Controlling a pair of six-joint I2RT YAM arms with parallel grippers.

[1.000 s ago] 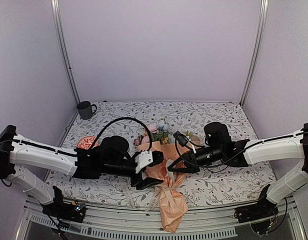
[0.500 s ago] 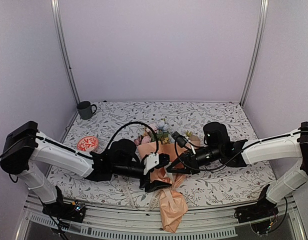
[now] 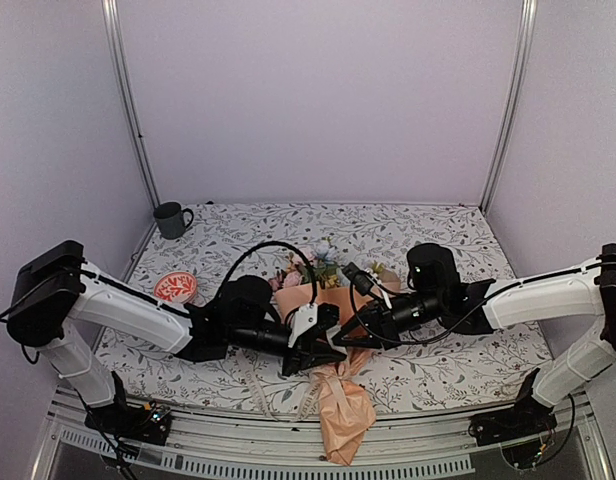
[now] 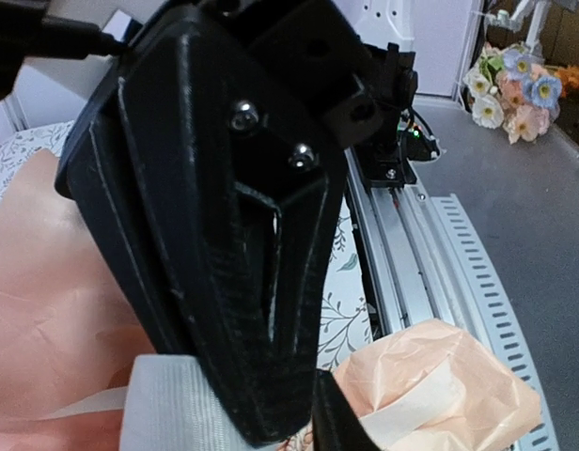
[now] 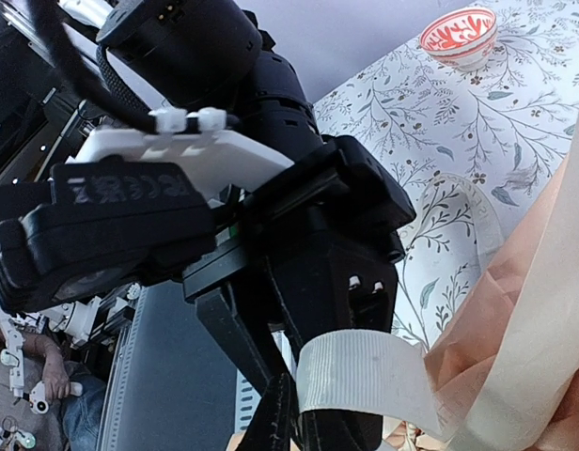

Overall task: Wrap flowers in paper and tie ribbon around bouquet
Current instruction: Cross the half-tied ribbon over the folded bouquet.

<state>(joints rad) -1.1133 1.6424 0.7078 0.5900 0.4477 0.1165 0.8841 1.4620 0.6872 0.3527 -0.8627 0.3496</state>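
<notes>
One bouquet lies on the bench near the front edge, with its blooms pointing away and its paper tail hanging over the edge. Two claws meet at its waist. The left claw is still closing its fingers on the one ribbon, a cream strip curling up off the wrap. The right claw is closed, but what it grips cannot be told. One cup stands at the far left corner. One bowl sits nearer, beside the left arm.

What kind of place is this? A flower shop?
Probably a robot lab booth, not a shop: left arm and right arm bolted to one table, plain walls, metal posts, a bouquet.
</notes>
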